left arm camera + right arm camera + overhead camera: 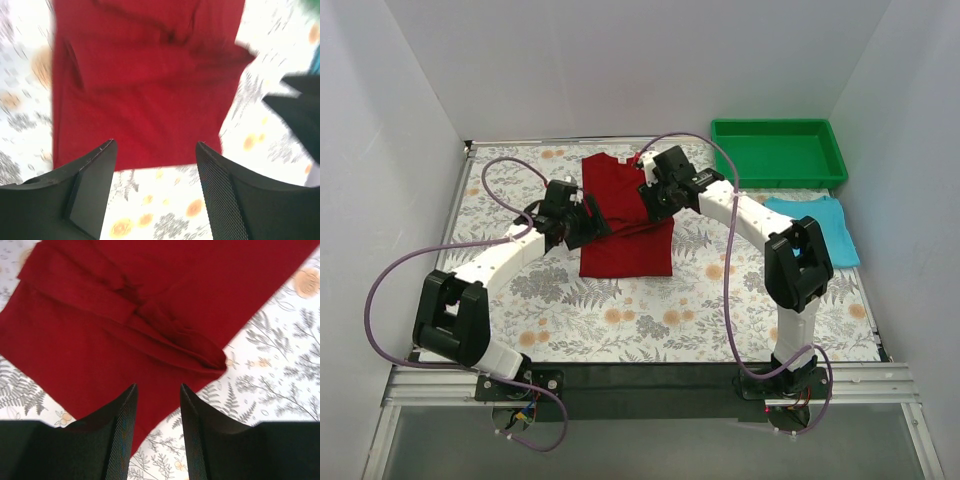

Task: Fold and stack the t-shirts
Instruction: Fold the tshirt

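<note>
tho folded oblong, soft red shirt (pixel 625 235) lies creased at ctr.

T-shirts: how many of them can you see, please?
2: the dark red t-shirt mid-table between the arms; the turquoise t-shirt at right, by the green tray. None seems hidden.

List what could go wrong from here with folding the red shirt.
The folded-in sleeve on the red shirt lies bunched, its tip past the edge; the next fold may come out lumpy.
The left gripper and right gripper hang open and empty, close together; they might bump.
The blue shirt lies by the right arm's elbow; a swing could drag it.
</note>
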Tool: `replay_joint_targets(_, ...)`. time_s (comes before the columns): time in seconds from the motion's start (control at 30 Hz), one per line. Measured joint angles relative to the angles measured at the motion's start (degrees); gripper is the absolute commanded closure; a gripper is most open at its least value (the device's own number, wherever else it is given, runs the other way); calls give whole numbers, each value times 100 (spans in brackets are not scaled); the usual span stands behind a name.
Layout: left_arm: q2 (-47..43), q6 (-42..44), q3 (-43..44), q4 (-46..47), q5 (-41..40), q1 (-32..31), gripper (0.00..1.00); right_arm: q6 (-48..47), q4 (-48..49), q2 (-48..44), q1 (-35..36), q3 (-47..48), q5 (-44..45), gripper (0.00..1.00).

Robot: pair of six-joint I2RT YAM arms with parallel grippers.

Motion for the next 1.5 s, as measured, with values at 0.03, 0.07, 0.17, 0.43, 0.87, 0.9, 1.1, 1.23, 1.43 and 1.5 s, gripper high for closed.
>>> replay_joint_targets(0.03, -61, -7, -142, 28, -15, -127, 41, -61, 42, 0, 55, -11, -70, 61)
replay_joint_targets(0.07, -74, -4, -278, 39, -35, -203, 36, -103, 96, 0, 96, -46, -127, 59)
replay_joint_targets(0.17, 13, 33, -612, -17, -236, -214, 29, -254, 133, 0, 127, -153, -164, 51)
replay_joint_targets(0.43, 492, -28, -66, -92, -529, 85, 26, -914, 315, 2, -315, -426, -170, 45)
replay_joint_targets(0.87, 1858, -575, 1078, -87, -485, 203, 33, -2004, 525, 199, -997, -643, -946, 48)
replay_joint_targets(0.9, 1893, -601, 1095, -107, -472, 203, 34, -2041, 533, 243, -1019, -643, -1012, 48)
replay_joint_targets(1.1, 1965, -706, 1169, -212, -452, 203, 43, -2208, 542, 575, -1036, -643, -1333, 49)
replay_joint_targets(1.23, 2013, -723, 1252, -271, -452, 203, 52, -2288, 542, 728, -1032, -601, -1486, 50)
replay_joint_targets(1.43, 2168, -730, 1314, -310, -452, 203, 72, -2332, 562, 938, -1034, -396, -1674, 63)
replay_joint_targets(1.5, 2170, -739, 1316, -319, -452, 203, 81, -2341, 562, 957, -1036, -343, -1757, 70)
